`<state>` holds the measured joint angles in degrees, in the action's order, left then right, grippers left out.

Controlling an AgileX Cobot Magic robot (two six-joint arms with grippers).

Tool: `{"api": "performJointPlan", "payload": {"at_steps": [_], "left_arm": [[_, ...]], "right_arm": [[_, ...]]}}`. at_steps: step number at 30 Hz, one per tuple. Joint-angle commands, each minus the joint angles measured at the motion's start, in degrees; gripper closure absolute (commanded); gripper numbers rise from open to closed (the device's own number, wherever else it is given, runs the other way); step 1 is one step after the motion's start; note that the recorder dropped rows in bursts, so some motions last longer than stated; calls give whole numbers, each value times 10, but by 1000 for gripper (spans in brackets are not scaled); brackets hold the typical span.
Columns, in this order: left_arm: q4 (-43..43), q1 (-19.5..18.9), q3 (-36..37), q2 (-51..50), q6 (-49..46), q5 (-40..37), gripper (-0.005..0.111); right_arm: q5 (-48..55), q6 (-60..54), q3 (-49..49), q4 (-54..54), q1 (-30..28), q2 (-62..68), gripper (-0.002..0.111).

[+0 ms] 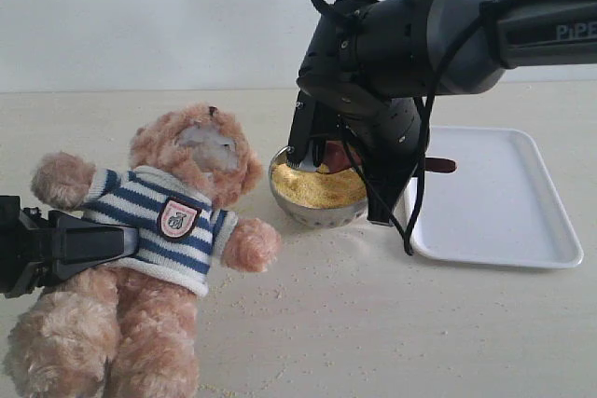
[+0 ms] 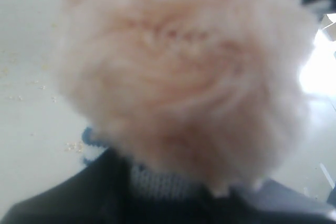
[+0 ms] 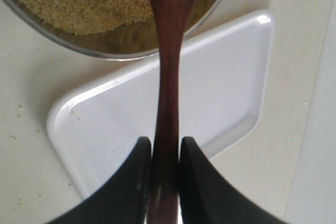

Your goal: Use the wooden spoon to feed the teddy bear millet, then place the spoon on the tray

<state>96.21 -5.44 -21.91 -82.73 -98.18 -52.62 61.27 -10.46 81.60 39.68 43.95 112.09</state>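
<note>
Side camera: the teddy bear point(image 1: 177, 221) is held up at the left of the worktop point(image 1: 392, 323). My left fingers point(image 1: 98, 241) are right against its striped shirt and hold it. The steel bowl point(image 1: 312, 214) of millet point(image 1: 322, 188) sits in the middle, with the white tray point(image 1: 504, 221) just to its right. The end of the wooden spoon point(image 1: 440, 166) sticks out over the tray.

Left wrist camera: I see mostly blurry fur. The bear is soft and light, so it will squash and flop.

Right wrist camera: my right fingers point(image 3: 134, 182) are clenched on the spoon's thin handle. Its scoop is in the bowl, over the millet. The spoon is hard, light and shiny, so I think it could slip or twist. The handle is the place to hold, kept level, because the tiny grains spill easily.
</note>
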Motion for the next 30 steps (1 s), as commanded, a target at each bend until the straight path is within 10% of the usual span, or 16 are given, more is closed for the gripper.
{"api": "performJointPlan", "payload": {"at_steps": [1,30], "left_arm": [[16,-1,0,0,-4,-11,102],[12,-1,0,0,1,-46,102]], "right_arm": [[8,-1,3,-2,0,-8,108],[80,-52,3,-221,-1,-158,108]]}}
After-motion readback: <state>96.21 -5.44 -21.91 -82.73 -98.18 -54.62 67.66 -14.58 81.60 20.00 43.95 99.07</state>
